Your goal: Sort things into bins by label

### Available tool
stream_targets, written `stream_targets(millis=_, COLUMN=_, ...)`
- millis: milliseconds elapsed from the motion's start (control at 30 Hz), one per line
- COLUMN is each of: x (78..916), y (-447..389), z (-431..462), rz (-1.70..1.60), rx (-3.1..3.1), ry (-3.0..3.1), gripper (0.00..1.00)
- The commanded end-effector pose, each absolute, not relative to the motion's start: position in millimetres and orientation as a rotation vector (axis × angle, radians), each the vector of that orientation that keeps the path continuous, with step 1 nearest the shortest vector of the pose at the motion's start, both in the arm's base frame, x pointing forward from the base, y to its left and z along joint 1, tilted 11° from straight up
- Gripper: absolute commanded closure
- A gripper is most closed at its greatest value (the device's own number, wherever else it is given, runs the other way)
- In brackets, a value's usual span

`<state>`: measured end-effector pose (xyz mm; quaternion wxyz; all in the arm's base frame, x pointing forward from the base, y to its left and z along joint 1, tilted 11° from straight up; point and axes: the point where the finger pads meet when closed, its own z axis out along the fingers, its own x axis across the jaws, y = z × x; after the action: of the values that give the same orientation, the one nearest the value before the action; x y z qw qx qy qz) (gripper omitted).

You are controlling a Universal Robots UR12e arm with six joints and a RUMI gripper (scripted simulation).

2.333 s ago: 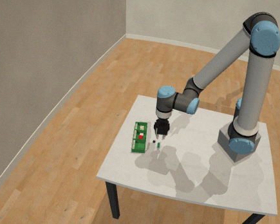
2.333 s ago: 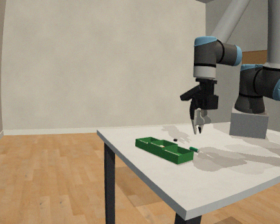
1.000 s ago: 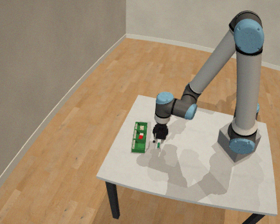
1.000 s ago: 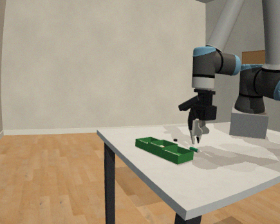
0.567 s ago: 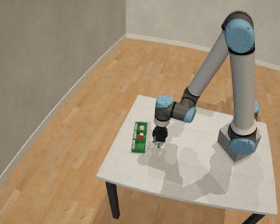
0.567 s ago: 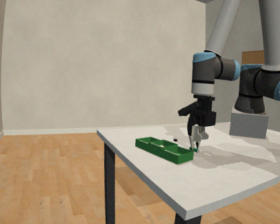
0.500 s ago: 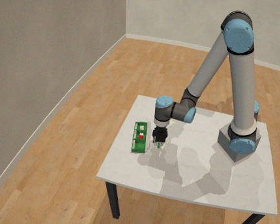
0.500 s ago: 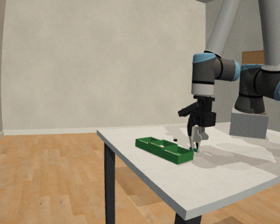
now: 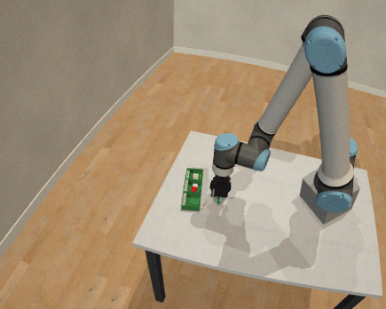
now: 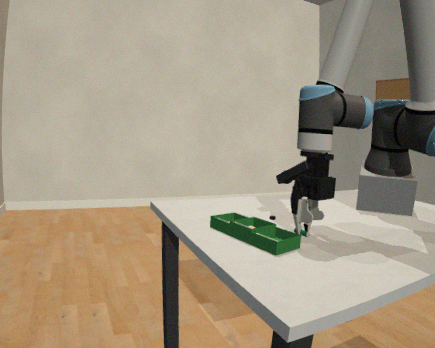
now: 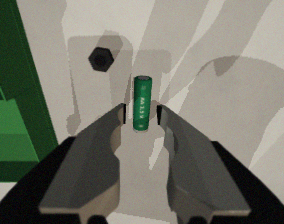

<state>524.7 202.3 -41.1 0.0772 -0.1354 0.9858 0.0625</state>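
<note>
A green AA battery (image 9: 219, 200) (image 10: 304, 233) (image 11: 142, 99) lies on the table, its near part between the fingertips in the wrist view. My gripper (image 9: 218, 199) (image 10: 302, 232) (image 11: 141, 106) is open a little, pointing down low over it, with a gap on each side. A black hexagonal nut (image 10: 272, 217) (image 11: 101, 59) lies between battery and bins. The green row of three bins (image 9: 191, 207) (image 10: 252, 238) (image 11: 39, 107) stands upright. A pale thing (image 9: 195, 176) is in the back bin, a red and white thing (image 9: 193, 189) in the middle one. The front bin looks empty. Its label is unreadable here.
The bins stand close to the gripper, on its left in the top view and the wrist view. The white table (image 9: 173, 235) (image 10: 265, 285) has its edge beyond them. The arm's grey base block (image 9: 326, 209) (image 10: 385, 194) stands at the table's other side.
</note>
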Motion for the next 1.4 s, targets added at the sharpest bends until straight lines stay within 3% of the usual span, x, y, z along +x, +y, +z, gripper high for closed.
stream_targets(millis=0, x=525.1, y=202.3, z=-40.6, rz=0.187, rx=-0.405, ry=2.952, gripper=1.00)
stream_targets(millis=1367, x=521.5, y=198.5, z=-14.5, rz=0.187, rx=-0.405, ry=2.952, gripper=1.00)
